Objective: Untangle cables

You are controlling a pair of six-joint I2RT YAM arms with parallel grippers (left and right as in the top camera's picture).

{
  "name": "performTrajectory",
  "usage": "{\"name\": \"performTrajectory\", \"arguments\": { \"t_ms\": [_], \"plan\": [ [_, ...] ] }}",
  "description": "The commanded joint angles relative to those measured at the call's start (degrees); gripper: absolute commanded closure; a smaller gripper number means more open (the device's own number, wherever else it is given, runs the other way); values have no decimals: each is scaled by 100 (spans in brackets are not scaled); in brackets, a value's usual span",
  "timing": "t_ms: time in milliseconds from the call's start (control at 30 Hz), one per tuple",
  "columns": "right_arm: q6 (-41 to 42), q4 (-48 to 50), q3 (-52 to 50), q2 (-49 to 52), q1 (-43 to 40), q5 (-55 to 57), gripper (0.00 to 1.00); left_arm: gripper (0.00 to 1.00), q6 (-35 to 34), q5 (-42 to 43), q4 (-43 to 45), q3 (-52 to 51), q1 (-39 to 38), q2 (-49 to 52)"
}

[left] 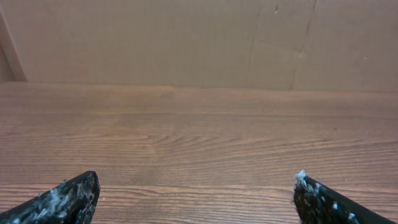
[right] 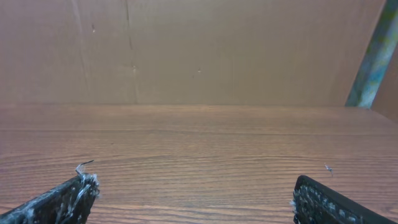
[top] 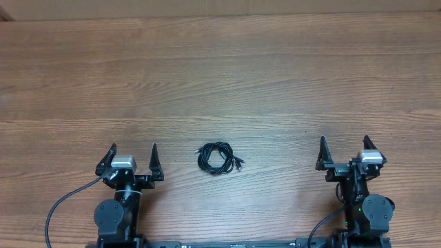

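The cables [top: 218, 157] lie as one small black tangle of loops on the wooden table [top: 220, 76], near the front and about midway between the two arms. Small plug ends stick out at its right side. My left gripper [top: 133, 153] stands open to the left of the tangle, nothing between its fingers [left: 68, 196]. My right gripper [top: 346, 145] stands open well to the right, also with nothing in it, its fingers [right: 323, 199] wide apart. Neither wrist view shows the cables, only bare wood ahead.
A brown cardboard wall [left: 199, 37] rises behind the table's far edge. Thick black arm wires [top: 58, 207] trail at the front left and near the right arm's base [top: 324, 224].
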Motion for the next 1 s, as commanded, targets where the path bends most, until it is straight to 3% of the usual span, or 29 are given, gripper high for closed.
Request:
{"name": "performTrajectory", "arguments": {
  "t_ms": [0,633,967],
  "plan": [
    [-26,11,-61,-44,-31,50,0,0,90,44,-13,-24,48,-44],
    [-26,11,-61,-44,-31,50,0,0,81,85,0,-24,46,-44],
    [-26,11,-61,-44,-33,50,0,0,-286,111,-9,-24,55,-44]
  ]
}}
